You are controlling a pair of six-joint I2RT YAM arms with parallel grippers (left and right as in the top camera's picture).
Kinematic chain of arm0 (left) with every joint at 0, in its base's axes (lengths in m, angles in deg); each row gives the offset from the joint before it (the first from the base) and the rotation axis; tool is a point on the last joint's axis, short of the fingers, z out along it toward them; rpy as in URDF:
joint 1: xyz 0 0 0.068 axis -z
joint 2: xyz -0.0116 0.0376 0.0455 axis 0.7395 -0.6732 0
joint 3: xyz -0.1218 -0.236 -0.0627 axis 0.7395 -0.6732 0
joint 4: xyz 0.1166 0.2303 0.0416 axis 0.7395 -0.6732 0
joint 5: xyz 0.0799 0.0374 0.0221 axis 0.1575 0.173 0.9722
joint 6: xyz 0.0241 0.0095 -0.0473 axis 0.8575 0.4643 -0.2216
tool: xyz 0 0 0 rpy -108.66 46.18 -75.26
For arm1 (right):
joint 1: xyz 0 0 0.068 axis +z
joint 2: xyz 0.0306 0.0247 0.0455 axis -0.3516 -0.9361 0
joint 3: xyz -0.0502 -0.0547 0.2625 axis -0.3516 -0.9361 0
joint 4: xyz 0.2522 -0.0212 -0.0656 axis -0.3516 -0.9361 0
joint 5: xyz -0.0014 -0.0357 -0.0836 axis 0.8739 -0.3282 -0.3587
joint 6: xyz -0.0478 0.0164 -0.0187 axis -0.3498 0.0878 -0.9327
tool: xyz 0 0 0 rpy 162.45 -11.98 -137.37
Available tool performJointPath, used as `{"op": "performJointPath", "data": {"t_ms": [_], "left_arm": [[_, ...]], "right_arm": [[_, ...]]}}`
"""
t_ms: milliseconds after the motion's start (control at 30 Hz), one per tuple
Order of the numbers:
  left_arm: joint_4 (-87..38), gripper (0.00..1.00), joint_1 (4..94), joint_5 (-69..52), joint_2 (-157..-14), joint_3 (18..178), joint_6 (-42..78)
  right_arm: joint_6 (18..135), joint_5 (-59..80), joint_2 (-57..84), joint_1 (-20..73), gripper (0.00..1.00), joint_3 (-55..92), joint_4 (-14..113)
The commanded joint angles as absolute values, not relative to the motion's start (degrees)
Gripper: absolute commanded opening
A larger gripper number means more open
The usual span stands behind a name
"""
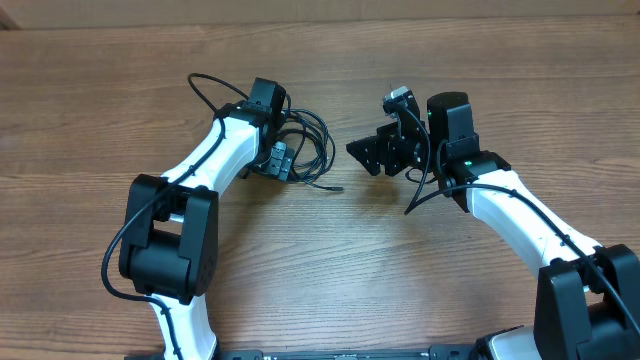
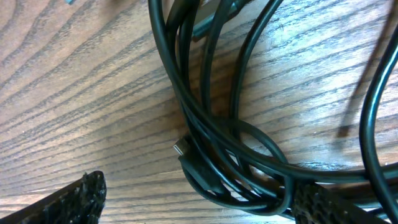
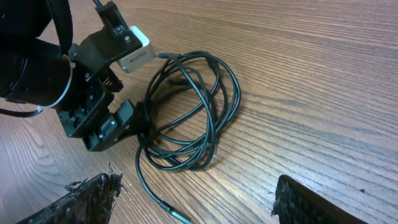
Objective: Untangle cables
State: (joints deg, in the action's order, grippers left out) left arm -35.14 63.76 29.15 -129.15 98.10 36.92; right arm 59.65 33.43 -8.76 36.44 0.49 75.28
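From where I stand, the job looks barely begun. The cables [image 3: 214, 134] lie as one looped bundle on the counter [image 1: 500, 80], a little left of the middle and toward the far side. Several black strands overlap and cross each other, and no strand is laid out on its own. One thin tail [image 3: 155, 196] trails out of the coil toward the near side, and a small plug end [image 2: 186, 158] is tucked in among the loops. By my judgement, all the separating is left to do.

The left gripper [image 1: 277, 160] is down at the left edge of the bundle. Its jaws are spread wide with some of the loops lying between them, and it isn't pinching anything that I can see. The right gripper [image 1: 366, 156] sits just to the right of the coil, apart from it, gaping wide and empty.

There is plenty of bare wood on every side, most of it near and to the right of the coil. The far edge of the counter is well behind the bundle. The tight spot is between the two grippers, which face each other with only the coil and a small gap between them. A pull to the right would need the right arm to give way.
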Motion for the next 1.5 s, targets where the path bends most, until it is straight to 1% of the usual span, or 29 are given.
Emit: {"op": "performJointPath", "data": {"t_ms": [0, 33, 100, 200, 267, 300, 333, 433, 533, 633, 667, 767, 800, 833, 867, 967, 1067, 1167, 1233, 1400, 1467], "left_arm": [[-33.7, 0.9, 63.5, 30.9, -130.3, 97.6, 37.5], [-33.2, 0.86, 63.5, 30.9, -130.3, 97.6, 37.4], [-32.3, 0.73, 63.5, 30.9, -130.3, 97.6, 37.4], [-31.8, 0.59, 63.5, 30.9, -130.3, 97.6, 37.4], [-32.0, 0.47, 63.5, 30.9, -130.3, 97.6, 37.5], [-32.0, 0.39, 63.5, 30.9, -130.3, 97.6, 37.5], [-32.0, 0.33, 63.5, 30.8, -130.3, 97.6, 37.5], [-32.0, 0.21, 63.5, 30.0, -130.3, 97.6, 37.5], [-32.0, 0.12, 63.5, 29.2, -130.3, 97.6, 37.4], [-31.8, 0.12, 63.5, 29.2, -130.3, 97.5, 37.4], [-31.8, 0.14, 63.5, 29.2, -130.3, 97.4, 37.4], [-30.6, 0.26, 63.5, 29.3, -130.3, 96.5, 37.5], [-30.2, 0.32, 63.5, 29.4, -130.4, 96.1, 37.4], [-29.8, 0.4, 63.5, 29.5, -130.4, 95.9, 37.4], [-29.7, 0.44, 63.5, 29.5, -130.5, 95.7, 37.4], [-29.4, 0.46, 63.5, 29.7, -130.8, 95.7, 37.4], [-29.1, 0.45, 63.5, 29.7, -131.1, 95.7, 37.4], [-29.1, 0.37, 63.5, 29.6, -131.9, 95.7, 37.4], [-29.1, 0.36, 63.5, 29.6, -132.6, 95.7, 37.4], [-29.3, 0.22, 63.5, 29.2, -134.6, 95.7, 37.4], [-29.3, 0.13, 63.5, 29.0, -135.4, 95.7, 37.4]], "right_arm": [[59.7, 33.5, -7.3, 36.7, 0.81, 1.2, 75.6], [59.7, 33.5, -7.3, 36.7, 0.81, 1.2, 75.6], [59.7, 33.5, -7.3, 36.7, 0.81, 1.2, 75.6], [59.7, 33.5, -7.3, 36.7, 0.81, 1.2, 75.6], [59.7, 33.5, -7.3, 36.7, 0.81, 1.2, 75.6], [59.7, 33.5, -7.3, 36.7, 0.81, 1.2, 75.6], [59.7, 33.5, -7.3, 36.7, 0.81, 1.2, 75.6], [59.7, 33.5, -7.3, 36.7, 0.81, 1.2, 75.6], [59.7, 33.5, -7.3, 36.7, 0.81, 1.2, 75.6], [59.7, 33.5, -7.3, 36.7, 0.81, 1.2, 75.6], [59.7, 33.5, -7.3, 36.7, 0.81, 1.2, 75.6], [59.7, 33.5, -7.3, 36.7, 0.81, 1.2, 75.6], [59.7, 33.5, -7.3, 36.7, 0.81, 1.2, 75.6], [59.7, 33.5, -7.3, 36.7, 0.81, 1.2, 75.6], [59.7, 33.5, -7.3, 36.7, 0.81, 1.2, 75.6], [59.7, 33.5, -7.3, 36.7, 0.81, 1.2, 75.6], [59.7, 33.5, -7.3, 36.7, 0.81, 1.2, 75.6], [59.7, 33.5, -7.3, 36.7, 0.81, 1.2, 75.6], [59.7, 33.5, -7.3, 36.7, 0.81, 1.2, 75.6], [59.7, 33.5, -7.3, 36.7, 0.81, 1.2, 75.6], [59.7, 33.5, -7.3, 36.7, 0.81, 1.2, 75.6]]}}
